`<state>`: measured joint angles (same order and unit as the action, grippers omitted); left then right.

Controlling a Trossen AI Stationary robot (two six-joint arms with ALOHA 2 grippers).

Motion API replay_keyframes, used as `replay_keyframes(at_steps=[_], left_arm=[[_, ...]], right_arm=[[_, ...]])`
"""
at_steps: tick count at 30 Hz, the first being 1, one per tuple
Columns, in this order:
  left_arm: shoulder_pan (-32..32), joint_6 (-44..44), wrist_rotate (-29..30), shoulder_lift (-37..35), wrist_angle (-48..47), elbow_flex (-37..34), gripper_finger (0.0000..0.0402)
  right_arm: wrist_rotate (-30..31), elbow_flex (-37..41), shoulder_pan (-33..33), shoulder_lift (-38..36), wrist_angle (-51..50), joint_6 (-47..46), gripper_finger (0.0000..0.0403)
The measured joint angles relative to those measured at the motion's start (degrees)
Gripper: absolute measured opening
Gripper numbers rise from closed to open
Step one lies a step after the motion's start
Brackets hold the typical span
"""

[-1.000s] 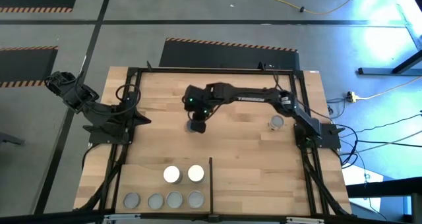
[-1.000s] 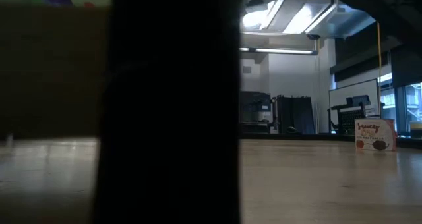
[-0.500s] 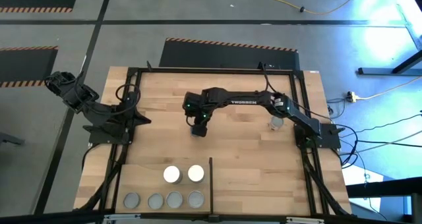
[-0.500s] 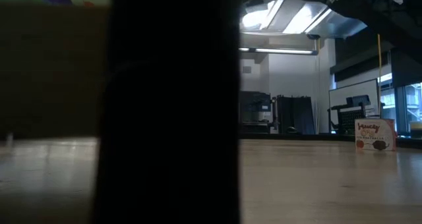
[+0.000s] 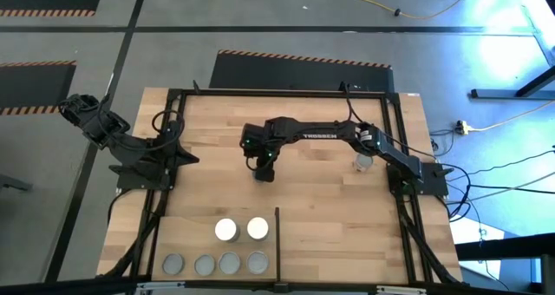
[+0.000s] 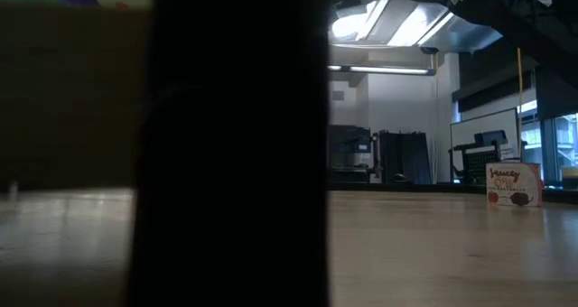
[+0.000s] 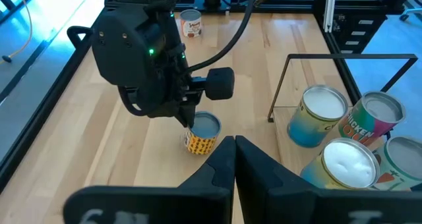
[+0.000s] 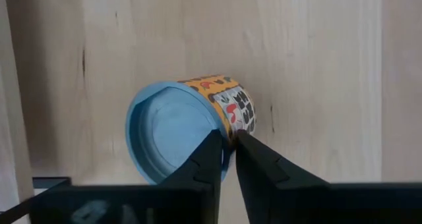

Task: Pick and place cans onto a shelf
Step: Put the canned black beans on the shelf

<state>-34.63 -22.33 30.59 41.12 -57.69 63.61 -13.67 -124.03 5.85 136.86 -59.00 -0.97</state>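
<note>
Orange patterned can (image 7: 200,133) upright, axis vertical, pale lid up, mid worktop (image 5: 321,199): pale planked wood, black frame around.

My right jaws (image 8: 227,143) narrow, pinching can's rim, one finger inside lip, one outside.

My left jaws (image 7: 235,143) closed, empty, parked over worktop, just inside left frame bar.

Shelf (image 5: 195,243) at near edge carries six cans (image 5: 226,230); lone can (image 5: 362,162) far right.

Concrete floor, yellow cable beyond.

Orange can (image 8: 227,105) with black and red marks, pale blue lid. Shelf cans (image 7: 316,115): blue-yellow, pink, white lids. Pale wood table (image 5: 321,199), black frame. Dark arms.
</note>
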Motion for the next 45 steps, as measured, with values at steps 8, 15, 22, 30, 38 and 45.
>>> replay_keyframes(at_steps=[8, 15, 22, 30, 38, 45], left_arm=[[0.0, 0.0, 0.0, 0.0, 0.0, 0.0, 0.001], [0.0, 0.0, 0.0, 0.0, -0.1, 0.0, 0.0013], [0.0, 0.0, -0.2, 0.0, -0.1, 0.0, 0.0014], [0.0, 3.7, -0.2, 0.0, -1.1, 0.0, 0.0014], [0.0, 15.3, 1.4, 0.1, -2.0, 0.0, 0.0014], [3.5, 28.4, 4.4, 2.0, -1.2, 0.0, 0.0014]], right_arm=[[0.1, 0.0, 0.0, 0.0, 0.6, 0.0, 0.0052], [0.1, -0.3, 0.0, 0.0, 1.0, 0.0, 0.0053], [5.0, -4.9, 0.0, 0.0, 0.8, 0.0, 0.0054], [6.7, -10.0, 0.3, -4.4, -1.5, 3.3, 0.0054], [7.0, -10.9, 0.3, -14.9, -2.9, 4.3, 0.0054], [6.7, -11.0, 0.2, -24.1, -2.8, 4.2, 0.0054]])
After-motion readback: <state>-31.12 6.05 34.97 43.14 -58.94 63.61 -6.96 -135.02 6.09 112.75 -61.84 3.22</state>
